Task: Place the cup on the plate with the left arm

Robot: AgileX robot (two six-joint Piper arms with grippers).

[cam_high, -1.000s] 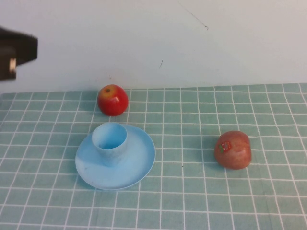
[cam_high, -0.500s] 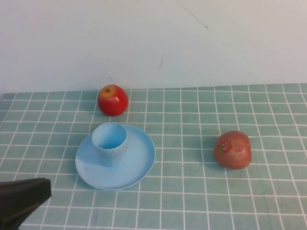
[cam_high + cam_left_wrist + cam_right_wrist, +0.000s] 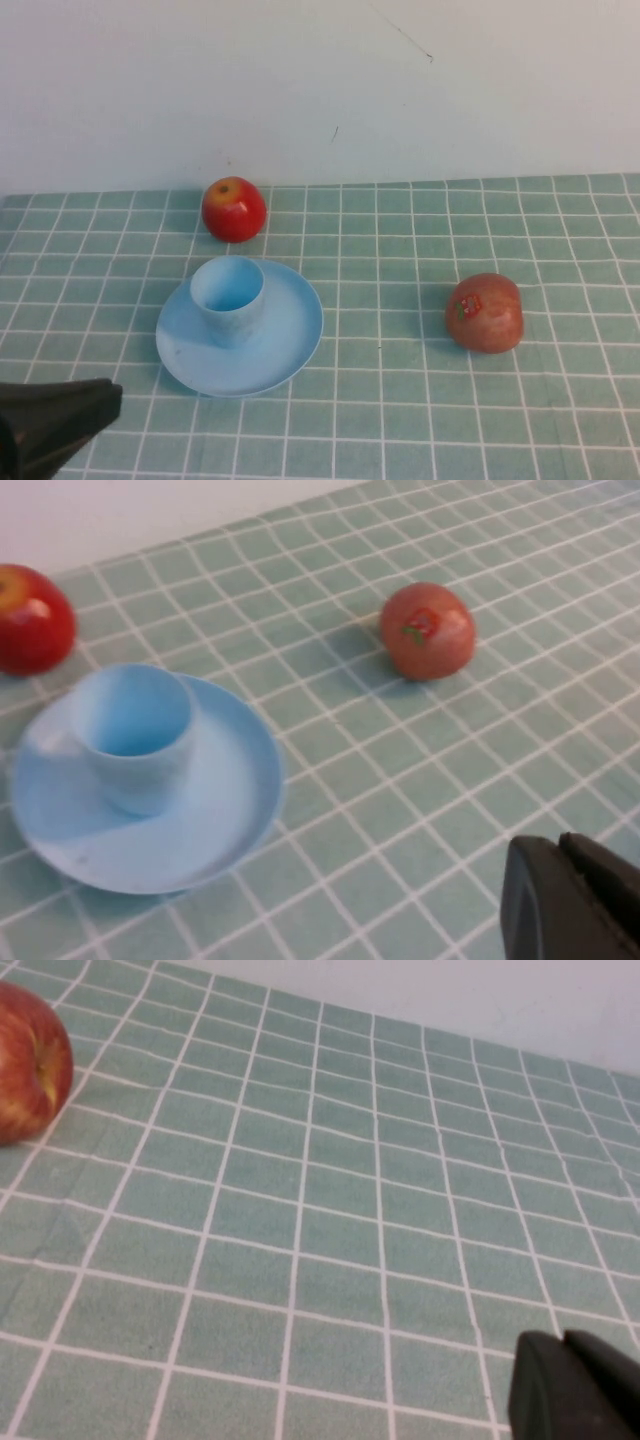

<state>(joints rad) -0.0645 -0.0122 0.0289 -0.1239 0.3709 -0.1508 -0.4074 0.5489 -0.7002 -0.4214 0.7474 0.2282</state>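
Cup sits upright on the plate. High view gives me the left gripper low at the near-left corner, grip unreadable. Right gripper shows only to its wrist camera, fingers together.

A staged test bench: green grid tablecloth against a bare white wall

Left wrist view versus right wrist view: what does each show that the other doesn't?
Only the left wrist view shows the cup standing upright on the plate, the red apple beyond them, and the left gripper, shut. Only the right wrist view shows the right gripper, shut. Both show the stickered apple and the checked cloth.
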